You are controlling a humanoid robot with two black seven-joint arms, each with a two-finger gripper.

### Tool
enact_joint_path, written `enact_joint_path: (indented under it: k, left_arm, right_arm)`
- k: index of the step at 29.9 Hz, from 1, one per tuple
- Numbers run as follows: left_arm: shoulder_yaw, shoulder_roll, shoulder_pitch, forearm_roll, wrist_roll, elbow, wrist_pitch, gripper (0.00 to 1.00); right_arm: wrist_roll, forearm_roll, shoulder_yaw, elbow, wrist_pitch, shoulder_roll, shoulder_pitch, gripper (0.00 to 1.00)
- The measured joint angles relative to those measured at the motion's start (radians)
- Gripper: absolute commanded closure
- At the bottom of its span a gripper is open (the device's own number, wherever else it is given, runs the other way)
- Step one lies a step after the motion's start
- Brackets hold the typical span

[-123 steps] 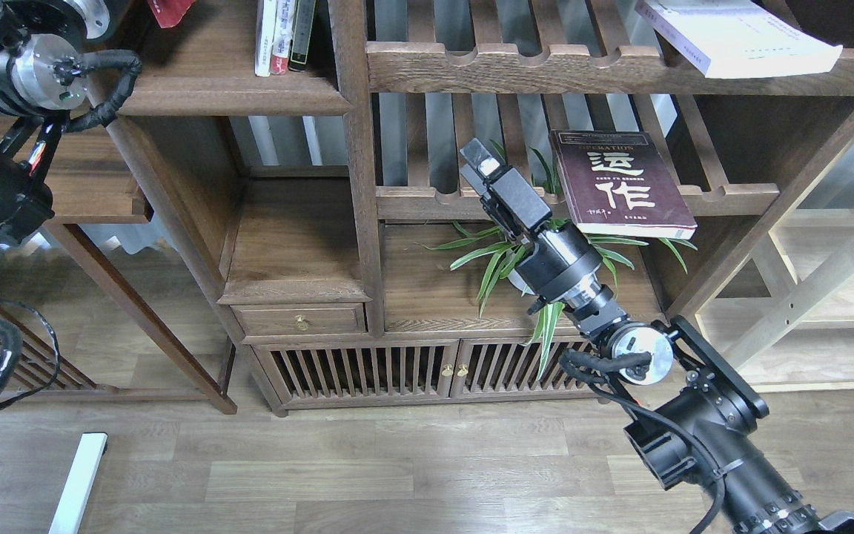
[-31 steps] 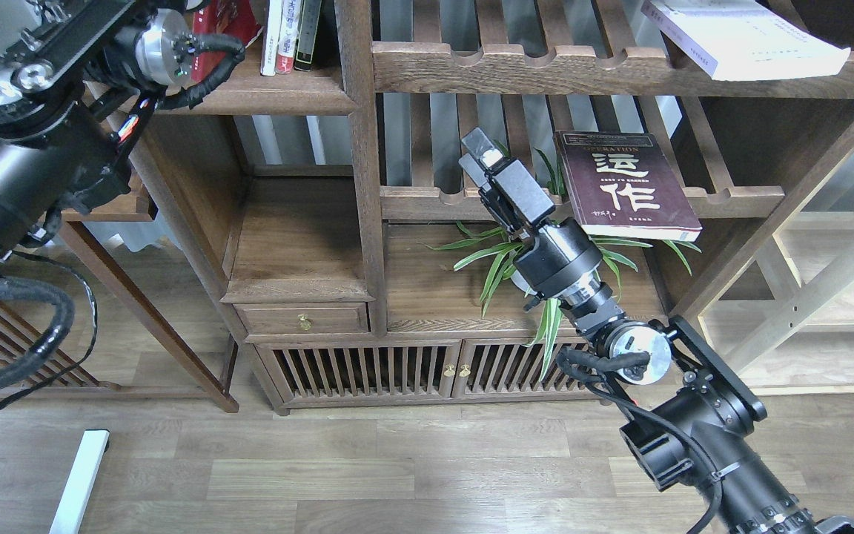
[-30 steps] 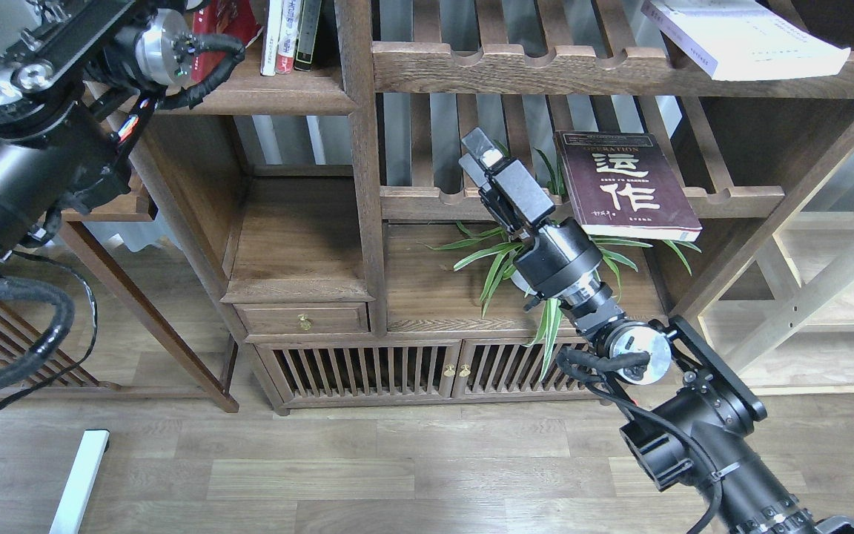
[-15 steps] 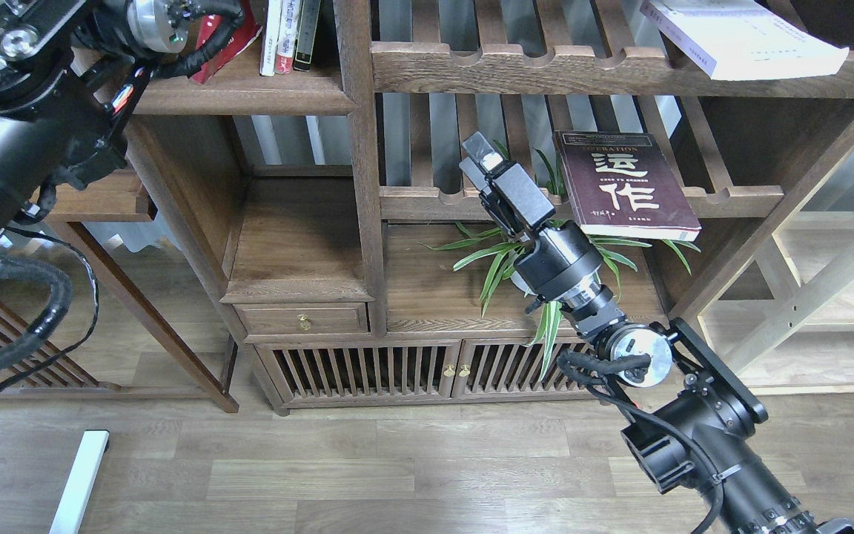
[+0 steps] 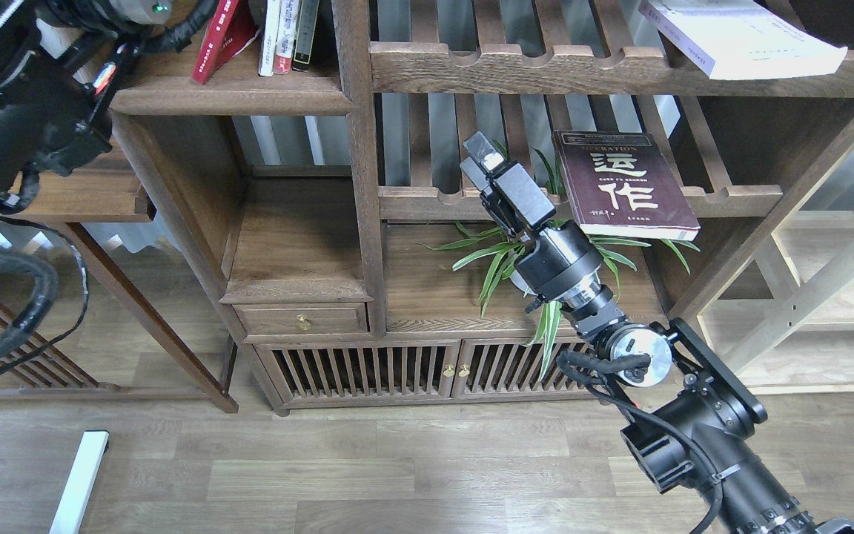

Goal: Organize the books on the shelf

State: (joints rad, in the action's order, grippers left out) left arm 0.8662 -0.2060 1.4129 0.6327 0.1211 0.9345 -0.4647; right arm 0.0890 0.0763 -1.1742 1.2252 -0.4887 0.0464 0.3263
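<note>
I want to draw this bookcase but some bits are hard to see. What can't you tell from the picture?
Head view only:
- Left gripper: cut off by the top-left edge.
- Red book: top past the upper edge.
- White book: far end cropped.
- Right gripper: fingers indistinguishable, seen side-on.

My left arm (image 5: pixel 19 89) runs off the top-left corner, so I can't see its gripper at all. The red book (image 5: pixel 213 37) on the dark shelf (image 5: pixel 234 93) is cut off by the top edge; only its lower part shows, and I can't tell whether anything holds it. The three thin books (image 5: pixel 288 33) beside it are cropped the same way. On my right gripper (image 5: pixel 488 162), the fingers sit too close together for me to say whether they are parted. The white book (image 5: pixel 738 37) loses its far corner at the top edge. The plant (image 5: pixel 505 259) is partly hidden behind my right arm.
</note>
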Motion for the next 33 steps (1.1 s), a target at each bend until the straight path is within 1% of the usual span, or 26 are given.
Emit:
enact_joint_path:
  k: [4, 8, 11, 15, 21, 24, 27, 29, 30, 31, 33]
  left_arm:
    - [0.000, -0.027, -0.011, -0.001, 0.000, 0.064, -0.003, 0.02]
    - [0.000, -0.075, -0.042, -0.001, 0.000, 0.145, -0.005, 0.01]
    - [0.003, -0.103, -0.083, -0.002, -0.001, 0.235, -0.013, 0.01]
    - [0.048, -0.116, -0.144, -0.002, -0.001, 0.356, -0.023, 0.01]
    - [0.150, -0.117, -0.233, -0.004, -0.002, 0.500, -0.024, 0.01]
    - [0.205, -0.104, -0.292, -0.009, -0.009, 0.583, -0.024, 0.01]
    - [0.258, -0.065, -0.366, -0.037, -0.020, 0.672, -0.024, 0.01]
    - [0.285, -0.028, -0.411, -0.051, -0.035, 0.724, -0.024, 0.01]
    - [0.293, -0.013, -0.426, -0.055, -0.043, 0.740, -0.019, 0.01]
    - [0.301, 0.004, -0.440, -0.058, -0.055, 0.754, 0.003, 0.01]
    - [0.316, 0.031, -0.466, -0.069, -0.075, 0.768, 0.086, 0.01]
  right_arm:
    - [0.000, 0.000, -0.001, -0.001, 0.000, 0.003, -0.007, 0.12]
    - [0.000, 0.000, -0.001, -0.001, 0.000, 0.004, -0.028, 0.07]
    - [0.000, 0.001, -0.001, -0.001, 0.000, -0.002, -0.035, 0.07]
    - [-0.006, 0.002, -0.002, -0.001, 0.000, -0.029, -0.036, 0.07]
    - [-0.006, 0.012, -0.003, -0.001, 0.000, -0.043, -0.042, 0.08]
    - [-0.003, 0.013, -0.003, 0.008, 0.000, -0.045, -0.071, 0.08]
    - [-0.002, 0.014, -0.018, 0.013, 0.000, -0.046, -0.091, 0.08]
    - [-0.003, 0.014, -0.045, 0.014, 0.000, -0.046, -0.094, 0.08]
    - [-0.003, 0.014, -0.057, 0.015, 0.000, -0.046, -0.094, 0.08]
    - [-0.002, 0.014, -0.068, 0.017, 0.000, -0.046, -0.095, 0.08]
    - [-0.002, 0.014, -0.087, 0.020, 0.000, -0.046, -0.095, 0.08]
